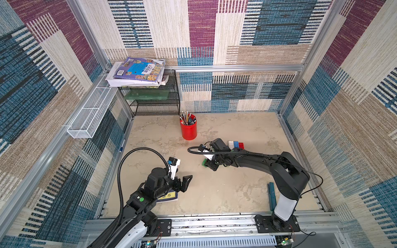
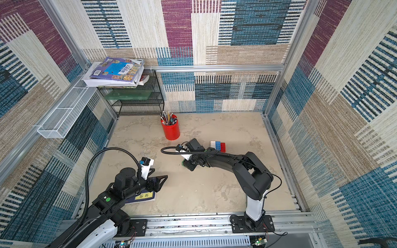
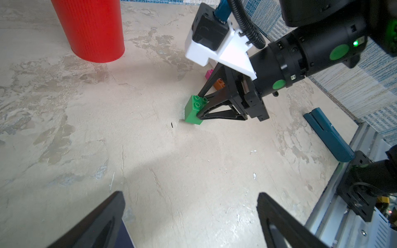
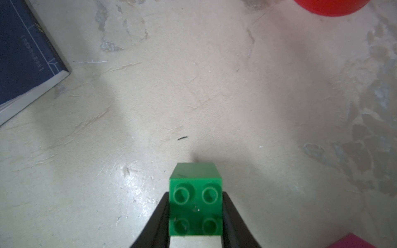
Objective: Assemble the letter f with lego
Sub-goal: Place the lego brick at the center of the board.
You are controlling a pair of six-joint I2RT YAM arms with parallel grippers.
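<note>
My right gripper [image 4: 196,195] is shut on a green square lego brick [image 4: 195,204], one finger on each side of it. The left wrist view shows that green brick [image 3: 193,111] down at the table surface near the middle; whether it rests there I cannot tell. A pink brick [image 3: 208,74] and a brown brick [image 3: 219,83] lie just behind the right gripper, mostly hidden by it. White [image 1: 231,144], blue [image 1: 236,145] and red [image 1: 241,146] bricks lie side by side in a row further right. My left gripper [image 3: 190,194] hovers open and empty at the near left.
A red pencil cup [image 1: 188,128] stands at the back centre. A dark blue book [image 1: 169,196] lies under the left arm. A teal flat object [image 1: 271,195] lies by the right arm's base. A black wire shelf [image 1: 154,103] with books fills the back left corner.
</note>
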